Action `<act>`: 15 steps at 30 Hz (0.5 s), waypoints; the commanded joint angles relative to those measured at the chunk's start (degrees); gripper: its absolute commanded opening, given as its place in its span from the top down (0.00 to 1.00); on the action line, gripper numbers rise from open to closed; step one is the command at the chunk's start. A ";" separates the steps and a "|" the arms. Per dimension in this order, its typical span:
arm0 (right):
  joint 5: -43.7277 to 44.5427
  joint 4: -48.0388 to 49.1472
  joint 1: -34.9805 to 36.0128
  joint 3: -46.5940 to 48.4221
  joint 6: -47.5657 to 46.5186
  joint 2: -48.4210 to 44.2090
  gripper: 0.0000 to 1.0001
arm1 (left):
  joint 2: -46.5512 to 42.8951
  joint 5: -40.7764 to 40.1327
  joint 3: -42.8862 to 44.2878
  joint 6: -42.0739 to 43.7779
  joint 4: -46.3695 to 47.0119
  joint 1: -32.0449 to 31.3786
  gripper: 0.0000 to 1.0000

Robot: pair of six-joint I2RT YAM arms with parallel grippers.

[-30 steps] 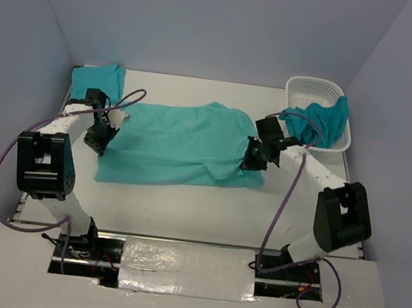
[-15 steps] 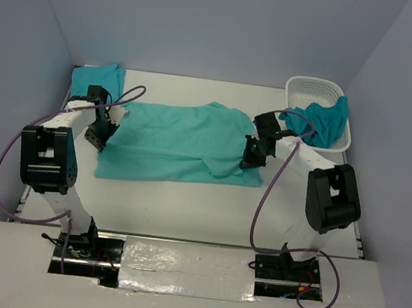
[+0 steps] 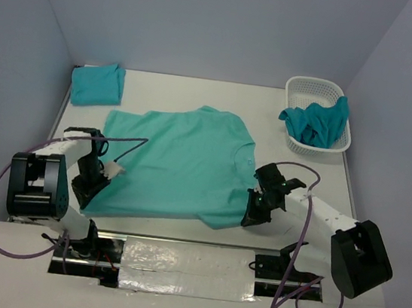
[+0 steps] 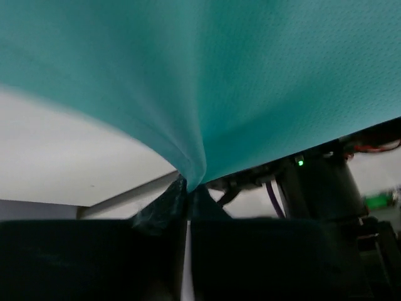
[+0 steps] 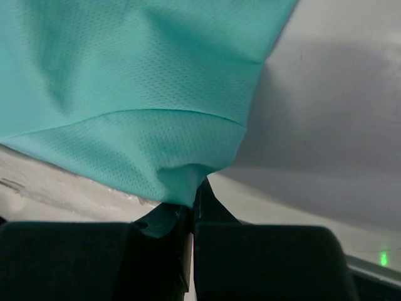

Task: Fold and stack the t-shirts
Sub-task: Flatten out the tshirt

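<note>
T-shirt (image 3: pixel 181 166) hem in low left fingers (image 4: pixel 94 263), right fingers (image 5: pixel 263 263)

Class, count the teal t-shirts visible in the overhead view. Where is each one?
3: a folded shirt at the far left corner, a spread shirt mid-table, and a crumpled shirt in the white basket, which may hide more.

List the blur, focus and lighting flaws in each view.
Top external: sharp and evenly lit, with glare on the shiny strip at the near edge. Left wrist: the t-shirt looks smeared, its weave soft on the left, and the left fingers are nearly black. Right wrist: weave crisp, right fingers underexposed, a soft shadow on the table.
</note>
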 commanded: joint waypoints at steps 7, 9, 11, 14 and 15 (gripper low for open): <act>2.68 -7.52 1.99 2.10 5.00 -2.09 0.57 | 0.61 -4.73 11.15 9.21 -7.91 1.03 0.01; 6.28 -10.17 1.99 4.92 5.43 -5.41 0.42 | 2.18 -4.57 17.77 6.85 -5.55 1.30 0.01; 11.12 -11.85 1.56 11.24 5.00 -9.02 0.35 | 3.86 -0.99 26.74 3.78 -3.35 1.39 0.01; 15.60 -12.29 0.76 23.62 1.23 -6.08 0.37 | 7.99 4.29 33.00 -0.44 2.71 1.48 0.10; 16.05 -11.69 0.50 30.00 -0.17 -4.23 0.39 | 10.96 4.31 34.14 -1.76 5.69 1.48 0.25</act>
